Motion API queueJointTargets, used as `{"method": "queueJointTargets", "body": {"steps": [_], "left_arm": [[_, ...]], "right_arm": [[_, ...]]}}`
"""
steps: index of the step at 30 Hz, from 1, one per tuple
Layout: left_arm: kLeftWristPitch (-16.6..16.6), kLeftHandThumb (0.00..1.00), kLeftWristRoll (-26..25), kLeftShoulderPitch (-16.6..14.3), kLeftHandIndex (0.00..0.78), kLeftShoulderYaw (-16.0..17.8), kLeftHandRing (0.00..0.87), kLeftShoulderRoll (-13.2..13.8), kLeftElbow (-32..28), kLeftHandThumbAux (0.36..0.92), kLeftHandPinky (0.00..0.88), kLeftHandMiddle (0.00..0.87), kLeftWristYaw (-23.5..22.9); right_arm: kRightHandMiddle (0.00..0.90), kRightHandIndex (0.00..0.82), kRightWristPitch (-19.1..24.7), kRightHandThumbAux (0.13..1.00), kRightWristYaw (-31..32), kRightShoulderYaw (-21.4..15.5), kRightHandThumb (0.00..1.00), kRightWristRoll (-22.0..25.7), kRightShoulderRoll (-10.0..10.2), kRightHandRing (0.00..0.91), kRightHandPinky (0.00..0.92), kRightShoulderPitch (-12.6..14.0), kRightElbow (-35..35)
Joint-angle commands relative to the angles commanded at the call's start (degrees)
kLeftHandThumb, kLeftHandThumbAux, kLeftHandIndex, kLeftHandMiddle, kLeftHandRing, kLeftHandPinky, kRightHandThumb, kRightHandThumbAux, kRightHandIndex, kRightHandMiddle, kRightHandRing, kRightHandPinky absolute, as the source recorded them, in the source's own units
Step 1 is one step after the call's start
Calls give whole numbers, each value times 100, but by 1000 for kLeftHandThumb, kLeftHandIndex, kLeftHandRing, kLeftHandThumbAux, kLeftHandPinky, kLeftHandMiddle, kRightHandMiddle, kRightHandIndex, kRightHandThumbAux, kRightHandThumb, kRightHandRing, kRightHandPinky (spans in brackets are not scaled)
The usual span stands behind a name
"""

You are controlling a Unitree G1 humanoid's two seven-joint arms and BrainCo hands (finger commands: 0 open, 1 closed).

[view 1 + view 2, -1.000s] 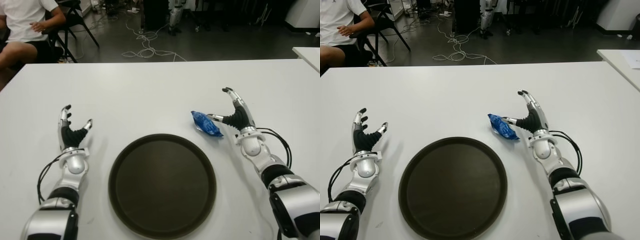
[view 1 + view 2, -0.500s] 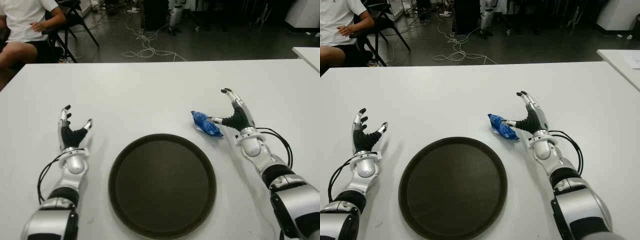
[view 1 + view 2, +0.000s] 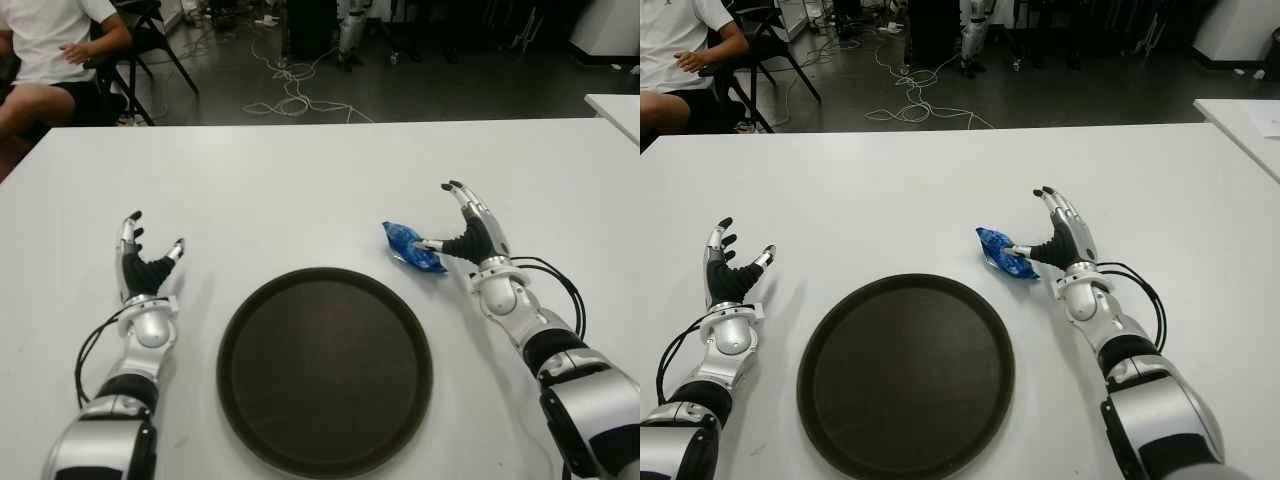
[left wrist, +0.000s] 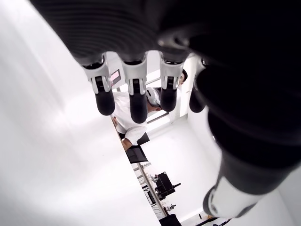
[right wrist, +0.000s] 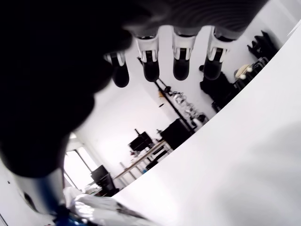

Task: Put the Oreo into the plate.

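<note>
The blue Oreo packet point(image 3: 412, 247) lies on the white surface point(image 3: 300, 190), just outside the rim of the dark round plate point(image 3: 325, 370) at about 1 o'clock from its centre; no writing on the wrapper can be read. The right hand point(image 3: 468, 222) stands at the packet's 3 o'clock, palm turned toward it, its fingers point(image 5: 182, 66) extended and spread, thumb tip touching the wrapper, nothing clasped. The left hand point(image 3: 140, 258) shows at the plate's 9 to 10 o'clock, fingers point(image 4: 136, 96) straight and released, holding nothing.
</note>
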Motion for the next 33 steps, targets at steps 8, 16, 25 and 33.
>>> {"method": "queueJointTargets", "body": {"steps": [8, 16, 25, 33], "left_arm": [[31, 197, 87, -15, 114, -59, 96, 0, 6, 794, 124, 86, 105], [41, 167, 120, -37, 110, -80, 109, -38, 0, 786, 105, 109, 158], [10, 211, 106, -36, 124, -74, 129, -48, -2, 778, 146, 121, 164], [33, 215, 75, -44, 117, -38, 134, -69, 5, 782, 150, 126, 155]], "right_arm": [[0, 0, 254, 737, 77, 21, 0, 26, 22, 0, 5, 29, -164], [0, 0, 588, 673, 275, 30, 0, 90, 137, 0, 21, 101, -534], [0, 0, 697, 656, 468, 35, 0, 108, 188, 5, 24, 152, -777], [0, 0, 971, 629, 693, 65, 0, 88, 242, 0, 10, 191, -1025]]}}
